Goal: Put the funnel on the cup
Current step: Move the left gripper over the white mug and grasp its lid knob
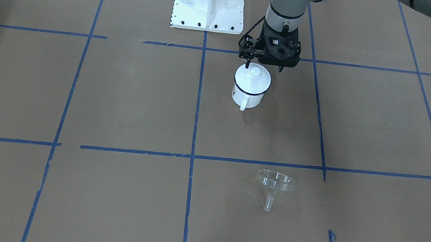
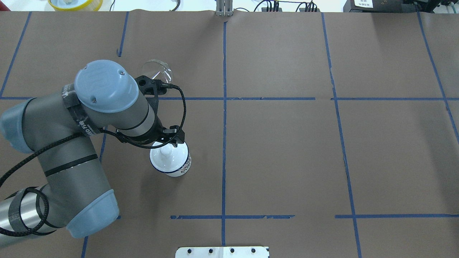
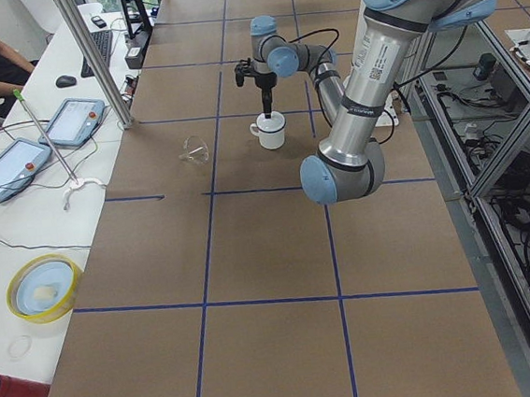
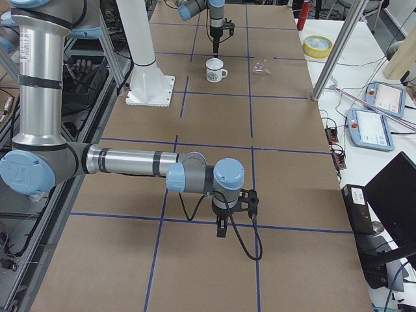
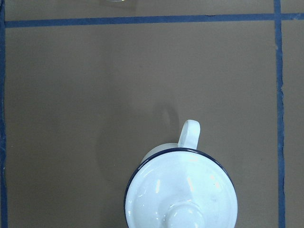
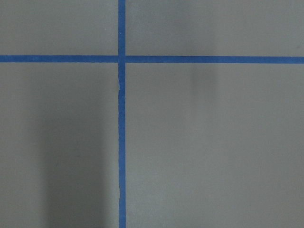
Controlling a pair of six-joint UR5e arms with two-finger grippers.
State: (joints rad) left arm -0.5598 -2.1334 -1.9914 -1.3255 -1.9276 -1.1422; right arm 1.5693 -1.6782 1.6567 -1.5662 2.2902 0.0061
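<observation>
The cup (image 1: 248, 94) is a white mug with a dark blue rim, standing upright with its handle (image 5: 190, 133) toward the operators' side. A round white knobbed lid (image 1: 252, 78) sits on it. My left gripper (image 1: 264, 66) hangs open just above the lid, touching nothing; in the overhead view the wrist mostly hides the gripper (image 2: 168, 143). The clear funnel (image 1: 275, 182) lies apart on the paper, farther from the robot, and also shows in the overhead view (image 2: 156, 70). My right gripper (image 4: 221, 229) hovers over bare table far from both; it is open.
The white robot pedestal (image 1: 209, 1) stands behind the cup. Blue tape lines grid the brown paper. A yellow-rimmed bowl (image 3: 44, 287), two tablets (image 3: 70, 123) and a metal pole (image 3: 92, 56) stand on the operators' side.
</observation>
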